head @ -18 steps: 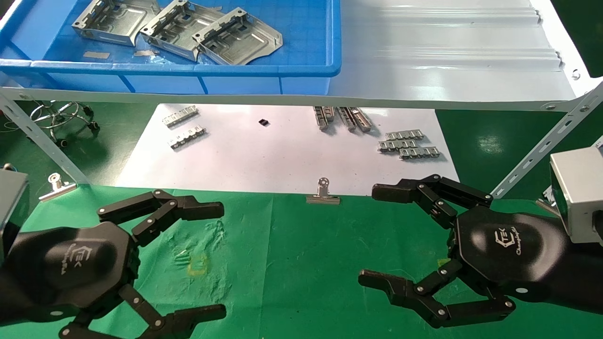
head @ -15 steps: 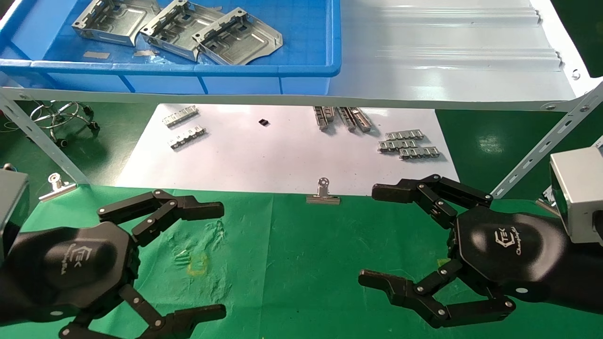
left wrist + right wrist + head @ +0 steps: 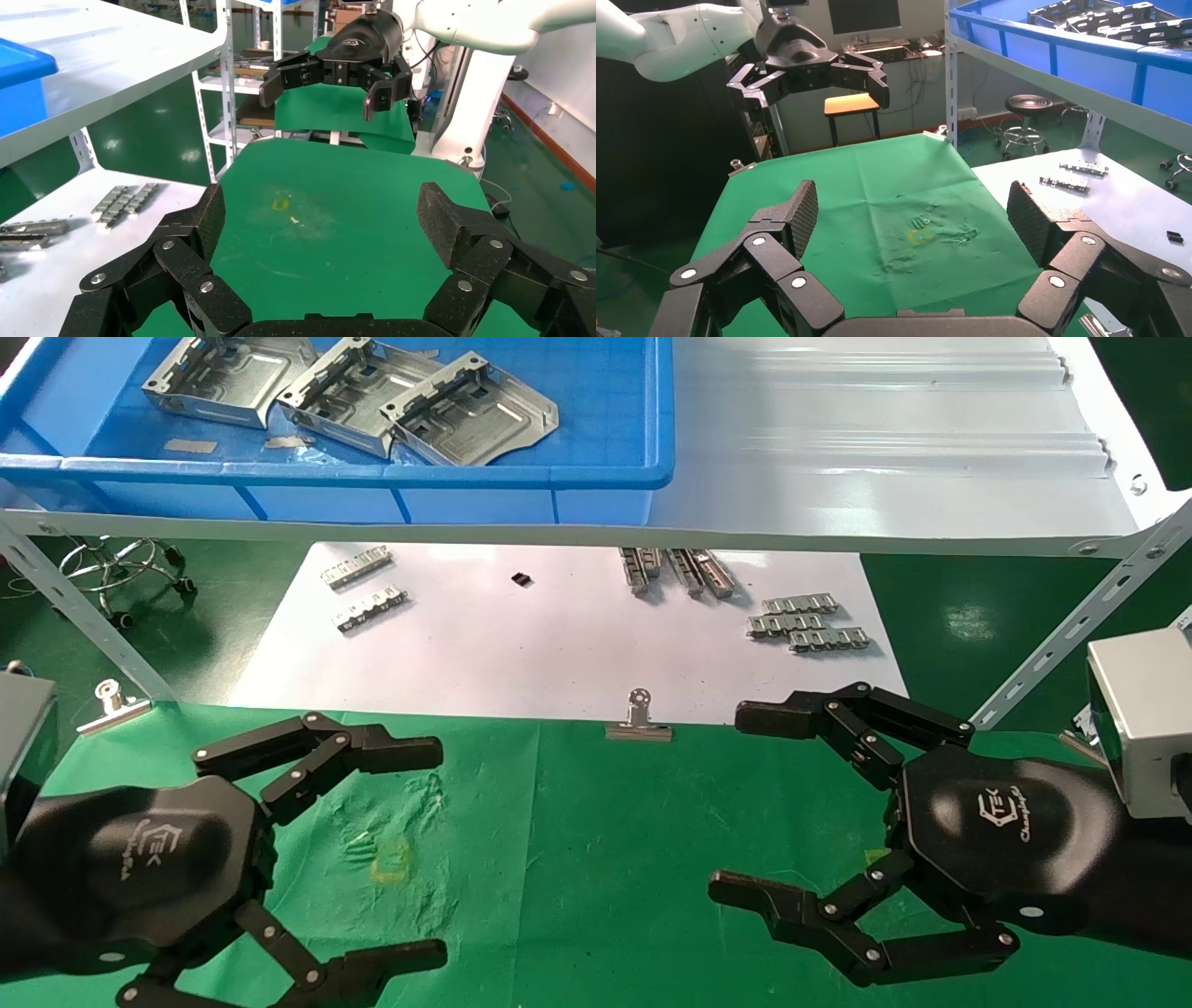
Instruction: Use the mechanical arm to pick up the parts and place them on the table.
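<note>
White sheet below a pale grey shelf, small ribbed metal strips on the sheet, blue bin on the shelf.

Arm: black left arm, grey wrist block; gripper hangs over the table's left side, fingers spread, holding nothing.
Parts: three shiny stamped plates with ribbed edges and cut-outs, lying in a row, seemingly overlapping, up on the shelf level, well apart from the arm.
Table: green wrinkled cloth, clips at its far edge.
</note>
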Controlling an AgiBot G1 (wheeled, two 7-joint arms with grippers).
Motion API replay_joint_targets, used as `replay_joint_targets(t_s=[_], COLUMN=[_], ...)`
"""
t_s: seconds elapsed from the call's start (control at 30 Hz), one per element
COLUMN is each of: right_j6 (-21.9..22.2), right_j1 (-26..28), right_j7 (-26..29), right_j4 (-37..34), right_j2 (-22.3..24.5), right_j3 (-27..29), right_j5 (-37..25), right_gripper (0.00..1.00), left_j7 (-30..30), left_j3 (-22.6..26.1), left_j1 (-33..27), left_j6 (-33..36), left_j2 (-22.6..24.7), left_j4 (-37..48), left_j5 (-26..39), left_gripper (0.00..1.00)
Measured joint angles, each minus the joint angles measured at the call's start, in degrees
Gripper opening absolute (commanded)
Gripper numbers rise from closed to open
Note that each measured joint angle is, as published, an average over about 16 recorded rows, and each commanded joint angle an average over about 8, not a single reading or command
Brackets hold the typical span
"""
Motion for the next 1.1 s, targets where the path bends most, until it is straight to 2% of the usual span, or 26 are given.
replay_joint_targets(t_s=[0.03,0.27,0.53,0.8,1.1], right_j6=[0.0,0.0,0.0,0.0,0.0], right_j1=[0.0,0.0,0.0,0.0,0.0], right_j7=[0.0,0.0,0.0,0.0,0.0], right_j4=[0.0,0.0,0.0,0.0,0.0], right_j2=[0.0,0.0,0.0,0.0,0.0], right_j3=[0.0,0.0,0.0,0.0,0.0], right_j5=[0.0,0.0,0.0,0.0,0.0], right_gripper=[0.0,0.0,0.0,0.0,0.0], left_j7=[0.0,0.0,-0.2,-0.8,-1.0], left_j3=[0.0,-0.3,0.1,2.6,7.9], left_j1=[-0.2,-2.9,-9.3,-19.0,-33.8], left_j6=[-0.2,-3.0,-8.1,-14.0,-18.7], left_j2=[0.1,1.9,5.1,8.7,13.9], left_j4=[0.1,1.9,6.7,15.4,29.9], left_j5=[0.0,0.7,3.8,11.1,22.9], left_gripper=[1.0,1.0,1.0,1.0,1.0])
